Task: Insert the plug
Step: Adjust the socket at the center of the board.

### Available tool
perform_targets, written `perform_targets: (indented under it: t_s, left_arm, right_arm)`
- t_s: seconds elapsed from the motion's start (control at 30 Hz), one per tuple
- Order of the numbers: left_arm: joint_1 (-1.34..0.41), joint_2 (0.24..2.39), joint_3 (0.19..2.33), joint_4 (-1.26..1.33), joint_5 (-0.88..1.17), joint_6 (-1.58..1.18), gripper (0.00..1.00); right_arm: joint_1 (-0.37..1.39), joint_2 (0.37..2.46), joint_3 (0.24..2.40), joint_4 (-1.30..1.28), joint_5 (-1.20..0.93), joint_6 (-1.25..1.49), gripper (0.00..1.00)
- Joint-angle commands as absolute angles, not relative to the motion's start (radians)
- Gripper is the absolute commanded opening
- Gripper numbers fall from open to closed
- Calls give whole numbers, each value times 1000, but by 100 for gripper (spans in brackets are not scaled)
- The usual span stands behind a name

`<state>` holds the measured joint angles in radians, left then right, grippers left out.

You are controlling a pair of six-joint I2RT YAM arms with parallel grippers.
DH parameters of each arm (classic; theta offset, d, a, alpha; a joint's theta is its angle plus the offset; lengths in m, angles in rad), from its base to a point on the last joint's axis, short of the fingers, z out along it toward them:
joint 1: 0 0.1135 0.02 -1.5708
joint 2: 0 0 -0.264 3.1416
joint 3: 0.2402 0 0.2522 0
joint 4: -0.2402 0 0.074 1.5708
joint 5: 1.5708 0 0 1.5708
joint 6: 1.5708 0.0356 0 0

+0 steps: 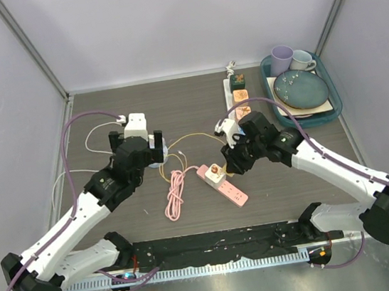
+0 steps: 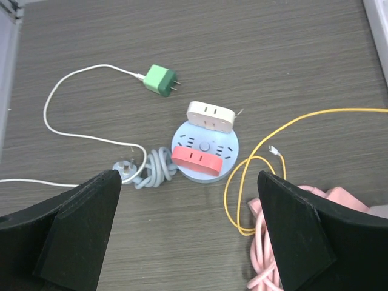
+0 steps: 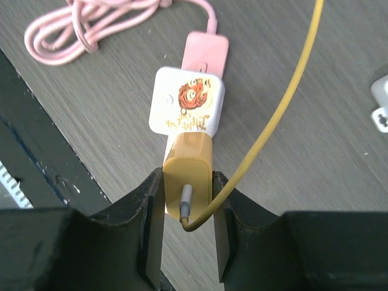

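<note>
Evidently the right gripper [image 3: 188, 206] was pinching the yellow charger plug [image 3: 188, 182] across its two flat side faces, jaws drawn in to the width of the body. It held the plug over the pink power strip [image 3: 206, 51], just beside a white adapter [image 3: 187, 102] with a cartoon sticker that already sat in the strip. The prongs were hidden under the body, so I could not tell whether they had entered the slots or only rested above them. The plug looked like a small, light, rigid plastic block that would not crush under a firm squeeze, but its smooth, glossy sides could let it slide or tip between the pads when pushed down. The yellow cable [image 3: 285, 109] left the back of the plug at a metal connector, bent sharply and arched away across the table. It looked springy enough to tug the light body askew, and the connector seemed a poor place to grip or load. The flat sides, taken low and square as they were, seemed the best hold, keeping the push in line with the prongs. The strip itself was light and unheld, so it might shift under pressure. The left gripper [image 2: 188, 179] hung spread wide and empty above a round blue socket hub [image 2: 206, 151], well apart from the strip.
</note>
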<state>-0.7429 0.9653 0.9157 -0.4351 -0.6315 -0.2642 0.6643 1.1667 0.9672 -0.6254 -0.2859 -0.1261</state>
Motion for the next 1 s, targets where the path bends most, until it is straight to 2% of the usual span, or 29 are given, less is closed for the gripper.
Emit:
perform_targets:
  t_s: [0.0, 0.13, 0.2, 0.3, 0.5, 0.97]
  left_arm:
    - [-736, 934, 905, -362, -744, -183, 100]
    - [-736, 927, 893, -350, -793, -156, 100]
    - [-736, 923, 885, -339, -805, -146, 100]
    - [-736, 926, 876, -331, -810, -130, 100]
    - [-736, 928, 873, -336, -796, -127, 100]
    - [-736, 927, 871, -334, -788, -127, 100]
  right_arm:
    - [670, 1203, 1005, -736, -374, -213, 1]
    - [707, 1198, 976, -753, -422, -332, 1]
    - [744, 1204, 966, -752, -425, -395, 9]
    - [764, 1238, 963, -753, -454, -482, 13]
    - [765, 1333, 973, -749, -401, -546, 10]
    - [781, 1399, 943, -686, -310, -578, 7]
